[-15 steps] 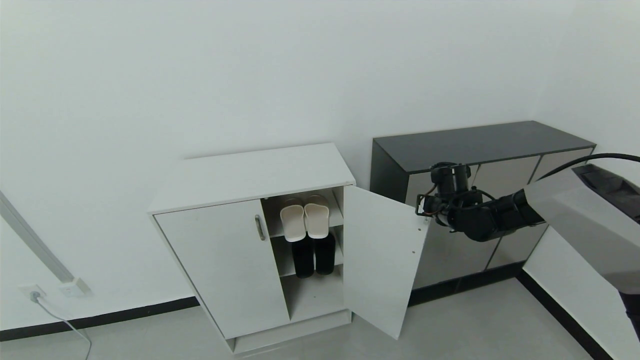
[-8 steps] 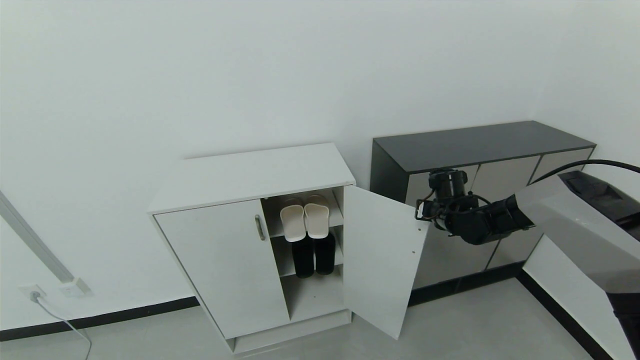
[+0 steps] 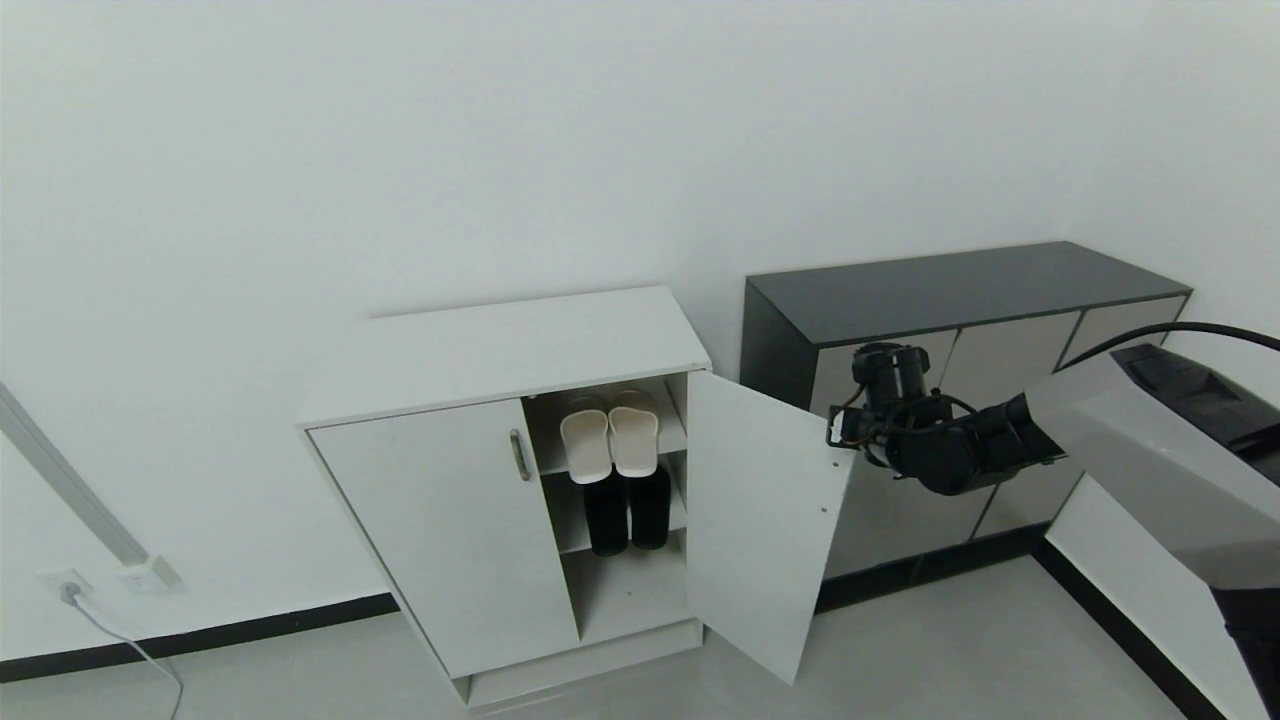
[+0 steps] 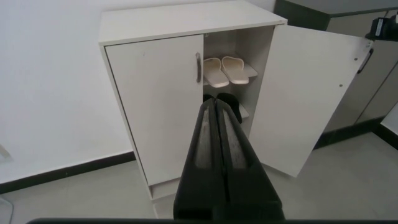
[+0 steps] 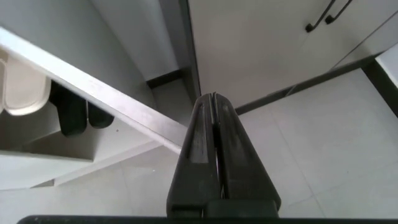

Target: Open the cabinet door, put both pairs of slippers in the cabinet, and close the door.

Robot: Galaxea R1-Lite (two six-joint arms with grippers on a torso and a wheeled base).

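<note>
The white cabinet (image 3: pixel 500 350) has its left door (image 3: pixel 440 530) closed and its right door (image 3: pixel 760 520) swung open. A white pair of slippers (image 3: pixel 610 443) lies on the top shelf, a black pair (image 3: pixel 628 515) on the shelf below. My right gripper (image 3: pixel 835 438) is shut, empty, and rests against the outer top corner of the open door. The right wrist view has that gripper (image 5: pixel 212 98) at the door's top edge (image 5: pixel 106 93). My left gripper (image 4: pixel 215 102) is shut and empty, held in front of the cabinet, away from it, and aimed at the black pair (image 4: pixel 231 107).
A dark sideboard (image 3: pixel 960 285) with grey doors stands against the wall just right of the open door, close behind my right arm. A wall socket with a cable (image 3: pixel 70 590) sits low at the far left. Grey floor lies in front of the cabinet.
My right gripper has shifted a little left and down, and the open door has swung slightly toward the cabinet with it.
</note>
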